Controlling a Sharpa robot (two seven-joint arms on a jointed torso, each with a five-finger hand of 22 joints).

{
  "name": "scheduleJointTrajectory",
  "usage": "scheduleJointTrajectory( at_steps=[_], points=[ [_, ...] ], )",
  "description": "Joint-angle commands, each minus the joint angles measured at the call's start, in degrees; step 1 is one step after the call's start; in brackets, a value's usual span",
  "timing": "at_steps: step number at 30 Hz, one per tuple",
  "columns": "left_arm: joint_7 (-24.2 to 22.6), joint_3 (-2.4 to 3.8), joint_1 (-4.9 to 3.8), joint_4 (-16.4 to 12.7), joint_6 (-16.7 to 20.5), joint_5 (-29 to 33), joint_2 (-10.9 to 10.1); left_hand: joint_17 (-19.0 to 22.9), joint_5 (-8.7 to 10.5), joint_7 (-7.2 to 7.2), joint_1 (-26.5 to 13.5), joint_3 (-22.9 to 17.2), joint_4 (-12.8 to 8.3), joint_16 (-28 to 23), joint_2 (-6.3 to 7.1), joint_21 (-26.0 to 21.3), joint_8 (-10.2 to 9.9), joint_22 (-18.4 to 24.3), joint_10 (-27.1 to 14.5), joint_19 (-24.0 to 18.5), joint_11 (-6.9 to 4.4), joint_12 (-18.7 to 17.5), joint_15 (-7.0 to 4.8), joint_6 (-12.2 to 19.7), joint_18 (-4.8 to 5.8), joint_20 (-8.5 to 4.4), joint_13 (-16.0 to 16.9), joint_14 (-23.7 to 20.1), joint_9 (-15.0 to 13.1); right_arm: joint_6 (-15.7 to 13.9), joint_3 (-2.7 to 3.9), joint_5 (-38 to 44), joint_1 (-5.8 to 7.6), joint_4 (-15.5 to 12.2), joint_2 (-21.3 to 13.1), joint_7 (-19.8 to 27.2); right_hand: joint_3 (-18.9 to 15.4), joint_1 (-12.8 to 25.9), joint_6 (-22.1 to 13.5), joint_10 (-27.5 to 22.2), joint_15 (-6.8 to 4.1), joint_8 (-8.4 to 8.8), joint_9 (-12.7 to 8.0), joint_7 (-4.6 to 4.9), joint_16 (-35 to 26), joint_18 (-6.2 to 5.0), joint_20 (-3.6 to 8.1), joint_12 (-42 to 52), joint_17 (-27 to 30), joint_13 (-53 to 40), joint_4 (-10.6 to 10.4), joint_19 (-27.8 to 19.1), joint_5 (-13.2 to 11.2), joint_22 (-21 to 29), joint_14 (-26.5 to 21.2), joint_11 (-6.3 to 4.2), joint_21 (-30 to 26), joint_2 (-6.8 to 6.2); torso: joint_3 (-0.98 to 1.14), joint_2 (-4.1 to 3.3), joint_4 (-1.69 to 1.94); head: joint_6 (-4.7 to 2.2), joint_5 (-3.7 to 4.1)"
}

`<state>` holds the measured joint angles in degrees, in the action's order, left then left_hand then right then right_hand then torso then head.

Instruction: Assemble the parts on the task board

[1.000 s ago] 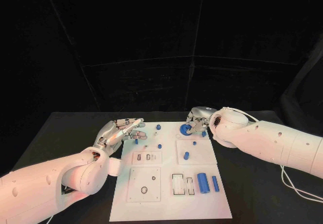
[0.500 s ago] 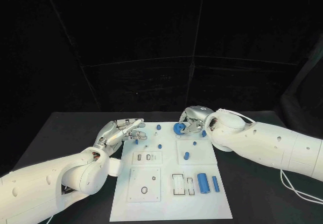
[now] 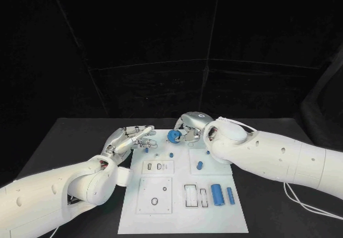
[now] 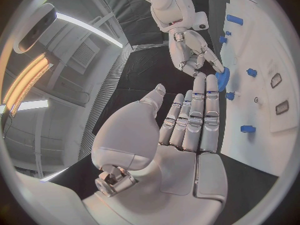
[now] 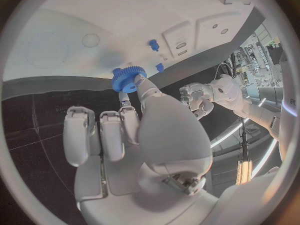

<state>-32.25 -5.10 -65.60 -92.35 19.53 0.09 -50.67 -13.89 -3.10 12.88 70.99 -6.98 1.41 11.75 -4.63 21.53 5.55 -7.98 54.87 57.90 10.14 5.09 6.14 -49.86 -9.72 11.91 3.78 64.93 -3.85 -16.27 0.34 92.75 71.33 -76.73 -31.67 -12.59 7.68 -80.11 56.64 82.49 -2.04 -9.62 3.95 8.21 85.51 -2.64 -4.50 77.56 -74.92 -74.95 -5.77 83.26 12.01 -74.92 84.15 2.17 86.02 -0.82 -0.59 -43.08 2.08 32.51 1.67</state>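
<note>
The right robot hand pinches a blue gear over the far end of the white board on the black worktop; the left robot hand, fingers apart and holding nothing, waits just left. The gear should probably go down level, centred on its peg.

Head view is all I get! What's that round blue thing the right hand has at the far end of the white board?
Observer: The right wrist view shows teeth all round its rim. It's a blue gear, pinched at the fingertips of the right hand.
Operator: Is the left hand holding something too?
Observer: No. In the left wrist view the left hand has straight fingers and a bare palm.
</note>
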Motion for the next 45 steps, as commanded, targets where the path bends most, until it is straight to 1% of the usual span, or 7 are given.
scheduleJointTrajectory(
  at_steps=[1, 4, 7, 17, 28, 39, 45],
  points=[
    [0.0, 0.06, -0.08, 0.0, -0.7, -0.1, 0.1, -0.1, 0.19, 0.4, -0.1, -0.3, 0.0, -0.1, -0.48, -0.3, -0.4, 0.1, -0.1, 0.2, 0.05, -0.3, 0.36, 0.2, -0.7, 0.39, 0.0, -0.1, 0.1, -0.8, -0.08, 1.1, 0.02, 0.7, 1.1, 0.0, 0.4, 0.4, 0.9, 0.1, 0.39, 0.17, 0.1, -0.65, 0.1, 0.41, -0.16, -0.3, -6.5, -1.7, 0.0, 0.1, 0.3, -4.9, 4.1, 0.37, 0.3, 0.08, -0.03, -0.03, -0.03, 0.26, -0.27],
    [0.1, 0.06, -0.08, 0.0, -0.7, -0.1, 0.1, -0.1, 0.19, 0.4, -0.1, -0.3, 0.0, -0.1, -0.48, -0.3, -0.4, 0.1, -0.1, 0.2, 0.05, -0.3, 0.36, 0.2, -0.7, 0.39, 0.0, -0.1, 0.1, -0.2, -0.16, 1.1, -0.09, 1.8, 2.3, -0.2, 0.5, 0.4, 0.9, 0.1, 0.43, 0.29, 0.1, -0.63, 0.0, 0.41, -0.2, -0.4, -6.5, -1.6, 0.0, 0.1, 0.3, -4.9, 4.1, 0.39, 0.3, 0.12, -0.07, -0.08, 0.02, 0.27, -0.16],
    [0.1, 0.06, -0.08, 0.1, -0.7, -0.1, 0.1, -0.1, 0.19, 0.4, -0.1, -0.3, 0.0, -0.1, -0.48, -0.3, -0.4, 0.1, -0.1, 0.2, 0.05, -0.3, 0.36, 0.2, -0.7, 0.39, 0.0, -0.1, 0.1, 0.5, -0.21, 1.3, -0.22, 3.0, 3.5, -0.4, 0.6, 0.5, 0.8, 0.0, 0.47, 0.44, 0.1, -0.59, 0.0, 0.41, -0.24, -0.5, -6.4, -1.6, 0.0, 0.1, 0.3, -4.9, 4.1, 0.42, 0.3, 0.08, 0.0, 0.04, -0.17, 0.44, -0.42],
    [0.1, 0.06, -0.08, 0.2, -0.7, -0.1, 0.2, -0.1, 0.2, 0.38, -0.2, -0.3, 0.0, -0.2, -0.47, -0.3, -0.4, 0.1, -0.1, 0.2, 0.05, -0.3, 0.36, 0.2, -0.69, 0.39, 0.0, -0.1, 0.1, 3.1, -0.57, 1.9, -0.66, 5.1, 6.1, -1.0, 0.9, 0.7, 0.8, -0.1, 0.59, 0.88, 0.0, -0.47, 0.0, 0.4, -0.38, -0.7, -6.3, -1.5, 0.0, 0.1, -0.2, -4.9, 4.1, 0.53, 0.3, -0.12, 0.02, 0.04, -0.11, 0.67, -0.47],
    [0.2, 0.06, -0.09, 0.3, -0.7, -0.1, 0.2, -0.1, 0.2, 0.37, -0.2, -0.3, 0.0, -0.2, -0.47, -0.3, -0.4, 0.1, -0.1, 0.2, 0.05, -0.3, 0.36, 0.2, -0.69, 0.4, 0.0, -0.1, 0.1, 3.0, -1.08, 2.5, -0.78, 6.3, 7.0, -2.0, 1.3, 1.4, 0.2, -0.7, 0.82, 1.83, -0.1, -0.21, -0.3, 0.34, -0.6, -1.5, -5.8, -0.9, 0.0, -0.1, -0.5, -4.7, 3.9, 0.76, 0.2, -0.57, 0.06, 0.0, -0.2, 0.65, -0.42],
    [0.3, 0.06, -0.09, 0.4, -0.9, -0.1, 0.2, -0.1, 0.2, 0.36, -0.2, -0.3, 0.0, -0.2, -0.47, -0.3, -0.4, 0.1, -0.1, 0.2, 0.05, -0.3, 0.36, 0.2, -0.69, 0.4, 0.0, -0.1, 0.1, 3.7, -1.12, 3.2, -0.82, 6.5, 7.4, -3.5, 1.8, 2.9, -5.7, -3.9, 1.7, 5.94, -0.3, 0.87, -1.0, 0.06, -1.46, -6.4, -4.8, 3.3, 0.0, -1.1, -1.7, -3.4, 3.7, 1.75, -0.4, -2.07, 0.04, 0.04, -0.21, 0.75, -0.36],
    [0.3, 0.06, -0.09, 0.5, -1.0, -0.1, 0.2, -0.1, 0.2, 0.36, -0.2, -0.3, 0.0, -0.2, -0.47, -0.3, -0.4, 0.1, -0.1, 0.2, 0.05, -0.3, 0.36, 0.2, -0.69, 0.4, 0.0, -0.1, 0.1, 3.8, -1.13, 3.3, -0.83, 6.4, 7.3, -3.7, 1.4, 4.7, -8.6, -4.7, 1.93, 6.07, -0.2, 1.09, -1.1, -0.01, -1.72, -7.7, -4.7, 4.4, -0.9, -1.3, -2.2, -3.1, 3.7, 2.0, -0.6, -2.89, 0.07, 0.02, -0.22, 0.77, -0.36]
  ],
)
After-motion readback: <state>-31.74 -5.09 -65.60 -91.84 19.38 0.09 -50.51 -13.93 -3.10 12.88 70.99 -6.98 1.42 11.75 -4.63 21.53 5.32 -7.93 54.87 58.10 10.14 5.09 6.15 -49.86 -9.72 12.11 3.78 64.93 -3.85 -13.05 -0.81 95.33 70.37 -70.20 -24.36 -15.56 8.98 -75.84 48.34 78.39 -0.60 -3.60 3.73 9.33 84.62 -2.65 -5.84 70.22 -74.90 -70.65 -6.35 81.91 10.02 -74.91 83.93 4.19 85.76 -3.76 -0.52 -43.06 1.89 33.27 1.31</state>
